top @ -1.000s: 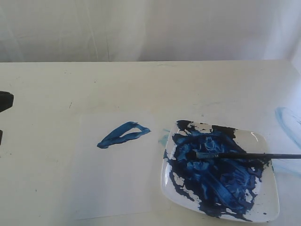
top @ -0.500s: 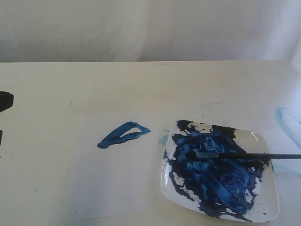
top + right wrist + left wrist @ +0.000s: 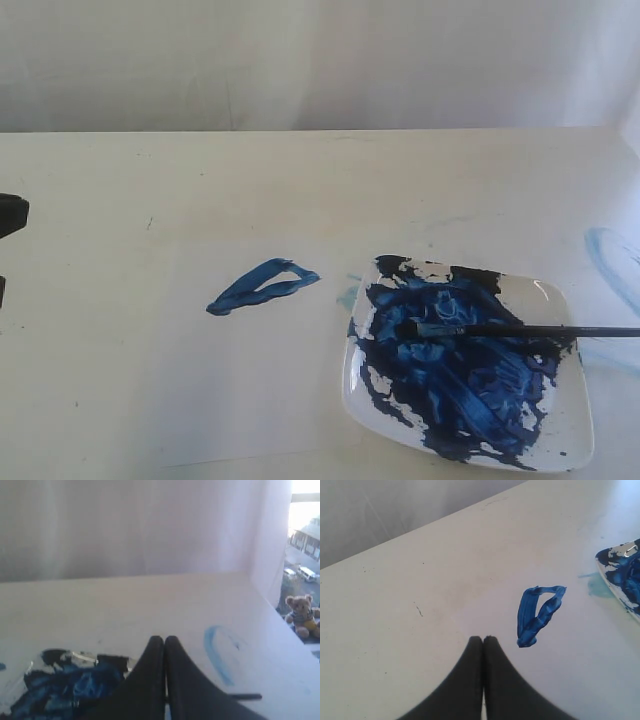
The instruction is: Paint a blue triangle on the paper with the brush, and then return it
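The blue triangle (image 3: 262, 286) is a narrow dark-blue outline on the paper (image 3: 250, 400), left of the plate; it also shows in the left wrist view (image 3: 537, 615). The brush (image 3: 520, 330) lies across the blue-smeared white plate (image 3: 570, 432), bristles over the paint and black handle running off the exterior view's right edge. My left gripper (image 3: 483, 639) is shut and empty above the table, short of the triangle. My right gripper (image 3: 164, 639) is shut and empty; the brush handle's end (image 3: 247, 697) lies on the table behind its fingers.
A faint pale-blue curved smear (image 3: 610, 255) marks the table right of the plate, also seen in the right wrist view (image 3: 216, 655). A dark part of the left arm (image 3: 10, 213) shows at the exterior view's left edge. A teddy bear (image 3: 301, 616) sits beyond the table's edge.
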Controlling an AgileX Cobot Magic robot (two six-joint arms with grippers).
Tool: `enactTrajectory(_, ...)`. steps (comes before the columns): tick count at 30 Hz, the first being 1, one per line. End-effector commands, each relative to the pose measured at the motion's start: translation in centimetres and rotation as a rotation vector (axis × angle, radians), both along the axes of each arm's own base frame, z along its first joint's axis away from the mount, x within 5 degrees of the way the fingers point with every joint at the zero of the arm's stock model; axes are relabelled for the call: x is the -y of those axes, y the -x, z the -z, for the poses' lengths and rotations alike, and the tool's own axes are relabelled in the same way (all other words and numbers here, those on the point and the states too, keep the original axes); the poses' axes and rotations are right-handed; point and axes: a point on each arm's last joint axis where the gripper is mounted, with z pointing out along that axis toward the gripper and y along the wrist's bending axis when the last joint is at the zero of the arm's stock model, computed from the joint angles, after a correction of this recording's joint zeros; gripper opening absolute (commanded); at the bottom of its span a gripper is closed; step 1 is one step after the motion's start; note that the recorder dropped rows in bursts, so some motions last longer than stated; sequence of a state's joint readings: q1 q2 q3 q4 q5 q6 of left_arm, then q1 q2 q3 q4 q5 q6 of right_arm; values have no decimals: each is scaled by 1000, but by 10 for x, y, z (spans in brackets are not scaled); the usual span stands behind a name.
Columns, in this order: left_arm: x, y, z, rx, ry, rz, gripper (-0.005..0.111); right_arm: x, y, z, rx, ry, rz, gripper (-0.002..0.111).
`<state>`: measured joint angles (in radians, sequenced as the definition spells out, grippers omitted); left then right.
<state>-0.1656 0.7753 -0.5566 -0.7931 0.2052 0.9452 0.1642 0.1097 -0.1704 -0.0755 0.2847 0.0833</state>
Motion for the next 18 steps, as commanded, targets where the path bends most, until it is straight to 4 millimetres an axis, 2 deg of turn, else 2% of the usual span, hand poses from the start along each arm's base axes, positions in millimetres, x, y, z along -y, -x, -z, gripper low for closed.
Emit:
enactTrajectory(1, 0, 1, 2, -11, 22, -6, 0, -1, -3, 43, -114, 33, -7, 0)
enactTrajectory(3, 0, 1, 2, -11, 22, -6, 0, -1, -3, 56, -151, 39, -8, 0)
enactTrajectory(14, 0, 1, 2, -10, 22, -6, 0, 1, 4, 54, -90, 39, -2, 0)
enactTrajectory(18, 0, 1, 1, -7, 22, -10, 0, 1, 4, 54, -79, 99, -13, 0)
